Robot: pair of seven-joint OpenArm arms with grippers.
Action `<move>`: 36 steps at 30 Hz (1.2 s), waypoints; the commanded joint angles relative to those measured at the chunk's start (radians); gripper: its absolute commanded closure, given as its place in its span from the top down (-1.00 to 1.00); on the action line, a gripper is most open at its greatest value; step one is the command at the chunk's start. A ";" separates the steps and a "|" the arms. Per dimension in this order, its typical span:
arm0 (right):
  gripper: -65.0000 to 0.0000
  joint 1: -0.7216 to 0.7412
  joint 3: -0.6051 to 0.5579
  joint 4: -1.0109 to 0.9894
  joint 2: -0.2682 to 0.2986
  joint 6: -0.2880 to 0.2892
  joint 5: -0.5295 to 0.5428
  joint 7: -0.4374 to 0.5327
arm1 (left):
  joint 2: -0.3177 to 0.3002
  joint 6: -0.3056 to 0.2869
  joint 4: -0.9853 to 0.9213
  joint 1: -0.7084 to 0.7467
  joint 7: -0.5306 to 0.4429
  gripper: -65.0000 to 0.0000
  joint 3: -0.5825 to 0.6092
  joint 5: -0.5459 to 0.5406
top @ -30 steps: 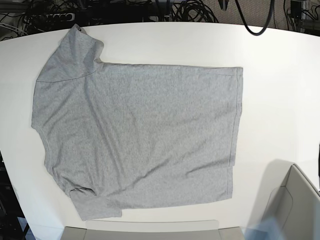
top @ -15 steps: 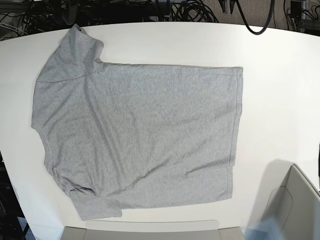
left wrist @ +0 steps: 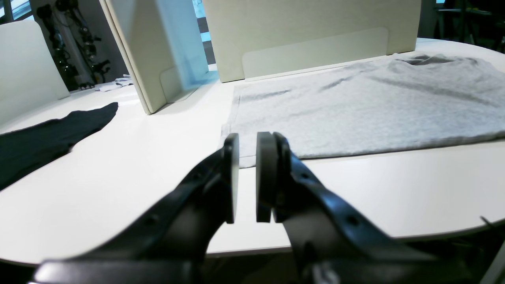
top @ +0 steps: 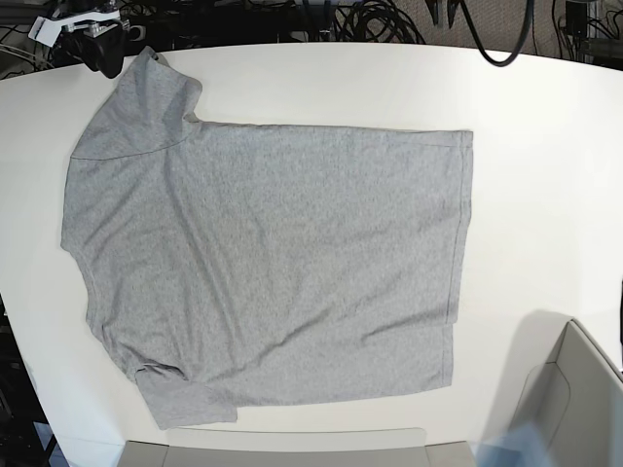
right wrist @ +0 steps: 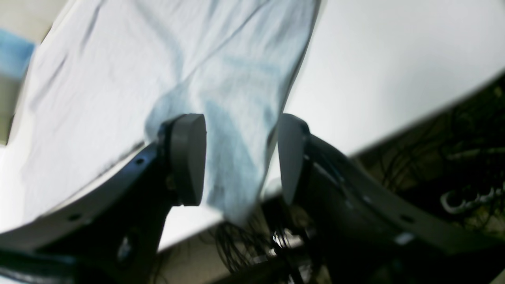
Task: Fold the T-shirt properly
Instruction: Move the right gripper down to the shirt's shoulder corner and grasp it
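Note:
The heather-grey T-shirt (top: 273, 263) lies flat on the white table (top: 545, 146), plain side up, with its sleeves to the left and its hem to the right. My right gripper (top: 97, 49) is at the far left table edge, just beside the upper sleeve. In the right wrist view that gripper (right wrist: 240, 154) stands part open, and the sleeve of the T-shirt (right wrist: 118, 79) shows between and beyond its fingers. My left gripper (left wrist: 247, 157) hovers by the table edge short of the T-shirt (left wrist: 355, 106); its pads are a narrow gap apart with nothing between them.
A beige box (top: 574, 399) stands at the near right corner and a pale panel (top: 292, 448) runs along the near edge. Beige boards (left wrist: 307, 35) rise on the shirt's near side. A dark cloth (left wrist: 47, 134) lies to the right. Cables (top: 370, 19) hang behind the table.
My right gripper has come into the base view at the far left corner, beside the upper sleeve. The T-shirt has not moved.

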 commanded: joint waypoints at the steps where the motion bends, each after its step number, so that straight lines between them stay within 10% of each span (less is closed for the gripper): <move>1: -0.09 0.008 0.002 0.002 0.001 0.011 0.000 -0.007 | 0.000 0.009 0.007 0.022 -0.061 -0.72 0.001 0.000; 7: -0.10 0.100 0.011 -0.008 -0.023 0.011 0.115 -0.176 | 0.000 0.009 0.007 0.018 -0.061 -0.72 0.001 0.000; 22: -0.10 0.152 0.029 -0.114 -0.126 0.000 0.128 -0.189 | -0.002 0.009 0.008 0.015 -0.012 -0.72 0.001 0.000; 36: -0.10 0.270 0.147 -0.151 -0.235 0.009 0.122 -0.559 | -0.023 0.011 0.156 0.022 0.022 -0.72 0.009 -0.006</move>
